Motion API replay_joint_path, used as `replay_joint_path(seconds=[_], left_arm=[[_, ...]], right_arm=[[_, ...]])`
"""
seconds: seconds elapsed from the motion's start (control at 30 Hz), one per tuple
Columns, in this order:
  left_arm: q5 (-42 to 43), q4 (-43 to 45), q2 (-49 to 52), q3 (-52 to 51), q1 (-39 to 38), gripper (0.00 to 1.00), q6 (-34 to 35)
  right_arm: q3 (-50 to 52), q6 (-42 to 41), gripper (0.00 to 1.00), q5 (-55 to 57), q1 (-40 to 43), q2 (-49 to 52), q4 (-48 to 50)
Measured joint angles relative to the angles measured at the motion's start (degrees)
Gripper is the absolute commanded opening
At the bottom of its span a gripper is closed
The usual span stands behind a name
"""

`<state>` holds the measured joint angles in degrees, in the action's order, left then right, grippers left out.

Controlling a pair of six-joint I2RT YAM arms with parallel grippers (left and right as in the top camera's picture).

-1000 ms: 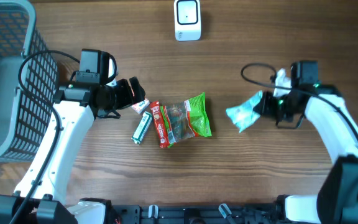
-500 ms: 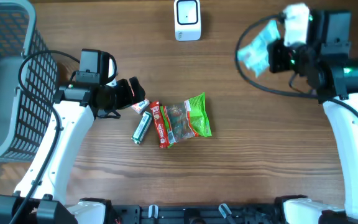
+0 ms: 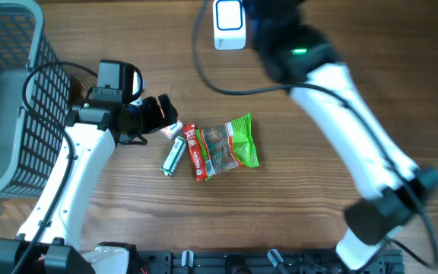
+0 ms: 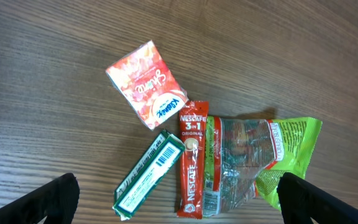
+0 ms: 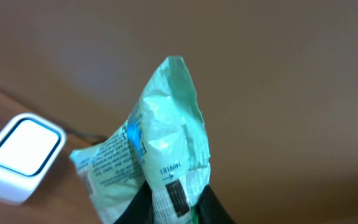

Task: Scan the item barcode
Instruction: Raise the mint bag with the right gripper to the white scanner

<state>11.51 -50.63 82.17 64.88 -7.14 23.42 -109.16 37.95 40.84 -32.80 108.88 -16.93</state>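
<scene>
Eight items, largest first

1. Wooden table: lies under both arms.
2. Grey mesh basket: to the left of the left gripper, well apart from it. That gripper's fingers are spread wide and hold nothing.
3. Green snack bag: flat on the table below the left gripper, toward the finger at the view's right.
4. White scanner: on the table beyond the right gripper, off to its left.
5. Mint-green packet: pinched by its lower end between the right gripper's fingers and standing up from them. Its barcode sits just above the fingertips and faces the wrist camera.
6. Red coffee stick: between the left fingers, its long edge against the snack bag.
7. Green-and-white carton: just beside the stick, barcode up.
8. Orange sachet: farthest ahead of the left gripper, near the stick's far end
</scene>
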Motion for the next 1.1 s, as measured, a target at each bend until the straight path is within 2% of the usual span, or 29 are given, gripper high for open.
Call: replay_joint_path(seconds=[0.23, 0.47, 0.57, 0.63, 0.77, 0.83, 0.93, 1.1], left_arm=[[0.0, 0.0, 0.0, 0.0, 0.0, 1.0, 0.0], [0.0, 0.0, 0.0, 0.0, 0.0, 1.0, 0.0], [0.0, 0.0, 0.0, 0.0, 0.0, 1.0, 0.0], [0.0, 0.0, 0.0, 0.0, 0.0, 1.0, 0.0], [0.0, 0.0, 0.0, 0.0, 0.0, 1.0, 0.0], [0.0, 0.0, 0.0, 0.0, 0.0, 1.0, 0.0], [0.0, 0.0, 0.0, 0.0, 0.0, 1.0, 0.0], [0.0, 0.0, 0.0, 0.0, 0.0, 1.0, 0.0]], right_arm=[[0.1, 12.3, 0.04, 7.3, -2.5, 16.0, 22.3], [0.2, 28.3, 0.04, 11.6, -2.0, 30.6, 54.1], [0.2, 33.9, 0.04, 12.0, -2.0, 33.9, 60.5], [0.2, 34.8, 0.04, 12.0, -1.9, 35.6, 59.9], [0.2, 31.1, 0.04, 12.0, -1.9, 38.1, 55.2], [0.2, 28.7, 0.06, 11.9, -1.9, 38.8, 52.0], [-0.7, 25.4, 0.04, 11.5, -1.9, 38.8, 46.2], [-1.6, 23.7, 0.04, 10.9, -2.0, 38.6, 38.6]])
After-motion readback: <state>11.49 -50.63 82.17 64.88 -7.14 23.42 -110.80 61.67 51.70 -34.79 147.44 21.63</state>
